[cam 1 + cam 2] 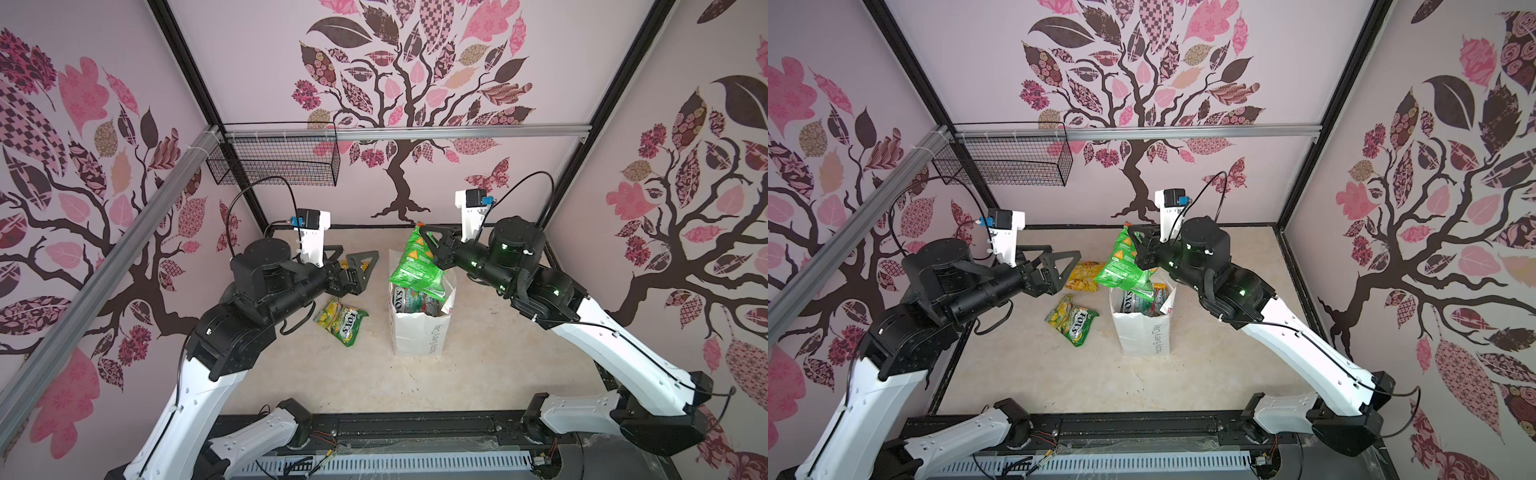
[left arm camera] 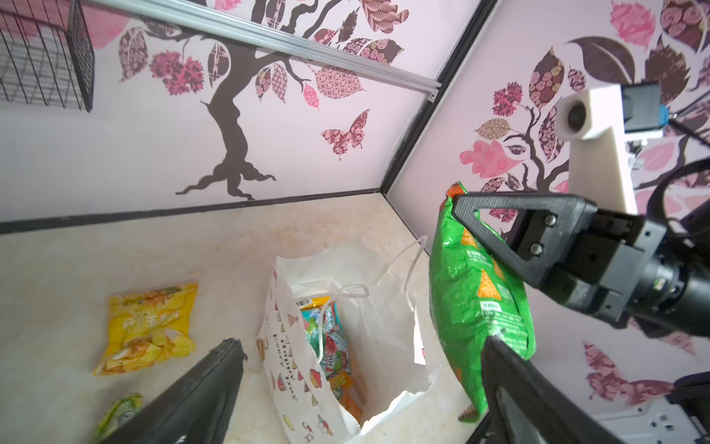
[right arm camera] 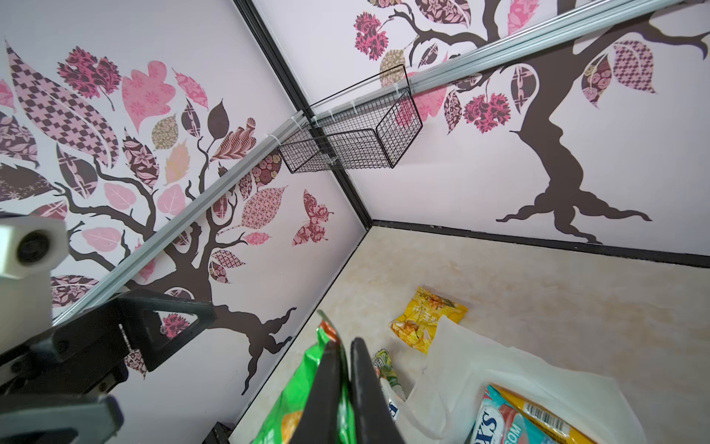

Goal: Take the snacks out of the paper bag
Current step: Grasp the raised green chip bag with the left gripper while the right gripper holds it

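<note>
Jaws of the right gripper [image 1: 424, 230], pinching the green packet [image 1: 411, 266], should lift it clear of the paper bag [image 1: 415, 336]; the left gripper [image 1: 357, 254] gapes empty.

A robot lab booth: tree-patterned wall panels [image 1: 257, 62] on aluminium framing [image 1: 457, 132].

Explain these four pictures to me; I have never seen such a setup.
These are two robot arms with pincer grippers over a pale tabletop. Two pictures look down from above; two come from cameras on the arms' wrists. A tall white paper bag stands upright, with a teal-red FOX'S foil packet and others inside. The right gripper is shut on a green crinkly foil packet, held up over the bag. The left gripper is open and empty. A yellow foil packet and a green-yellow FOX'S foil packet lie on the tabletop, left of the bag.
</note>
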`<state>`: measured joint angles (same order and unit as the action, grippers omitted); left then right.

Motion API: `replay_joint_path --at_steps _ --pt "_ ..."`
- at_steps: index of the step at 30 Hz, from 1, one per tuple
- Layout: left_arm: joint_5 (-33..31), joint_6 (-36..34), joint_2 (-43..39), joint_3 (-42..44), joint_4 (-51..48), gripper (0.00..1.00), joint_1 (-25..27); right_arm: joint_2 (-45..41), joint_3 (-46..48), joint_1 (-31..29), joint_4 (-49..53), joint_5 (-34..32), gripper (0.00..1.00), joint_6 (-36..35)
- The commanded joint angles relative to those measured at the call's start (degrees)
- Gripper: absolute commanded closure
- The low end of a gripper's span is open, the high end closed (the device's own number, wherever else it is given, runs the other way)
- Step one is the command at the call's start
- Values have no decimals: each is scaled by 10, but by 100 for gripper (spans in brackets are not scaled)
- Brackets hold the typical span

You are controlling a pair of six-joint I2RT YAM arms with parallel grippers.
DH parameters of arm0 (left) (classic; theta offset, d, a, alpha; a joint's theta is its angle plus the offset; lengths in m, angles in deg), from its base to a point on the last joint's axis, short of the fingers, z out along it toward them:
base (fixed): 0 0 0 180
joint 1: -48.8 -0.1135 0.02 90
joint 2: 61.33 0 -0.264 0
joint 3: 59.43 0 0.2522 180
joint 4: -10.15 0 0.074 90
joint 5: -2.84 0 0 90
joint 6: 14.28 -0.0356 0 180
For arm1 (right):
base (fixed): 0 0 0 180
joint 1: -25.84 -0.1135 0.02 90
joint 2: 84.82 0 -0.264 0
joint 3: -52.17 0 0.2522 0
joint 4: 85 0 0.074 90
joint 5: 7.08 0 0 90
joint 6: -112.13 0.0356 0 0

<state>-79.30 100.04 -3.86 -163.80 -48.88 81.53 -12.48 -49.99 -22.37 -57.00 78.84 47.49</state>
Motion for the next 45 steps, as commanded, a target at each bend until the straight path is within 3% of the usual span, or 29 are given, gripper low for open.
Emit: replay_joint_path --at_steps 1,7,11,17,27,34,37,40,45 --pt "123 112 7 2 47 2 -21 -16 4 -2 -45 31 100 2" --pt "222 213 17 58 161 4 -25 2 -7 -4 -42 66 100 10" --pt "265 245 39 74 174 4 -25 2 -5 -5 -48 67 100 14" --pt "388 331 67 130 311 6 -24 5 -2 -5 -53 69 100 18" --pt "393 309 78 150 309 19 -23 5 2 -6 -53 70 100 21" --pt "396 291 82 143 296 52 -22 5 5 -5 -51 75 100 21" --pt "391 280 83 137 288 61 -23 4 7 -6 -50 78 98 20" --pt "380 257 81 126 273 66 -22 -1 10 -6 -51 85 91 18" --pt "338 189 78 100 214 72 -23 -22 22 -6 -65 92 65 16"
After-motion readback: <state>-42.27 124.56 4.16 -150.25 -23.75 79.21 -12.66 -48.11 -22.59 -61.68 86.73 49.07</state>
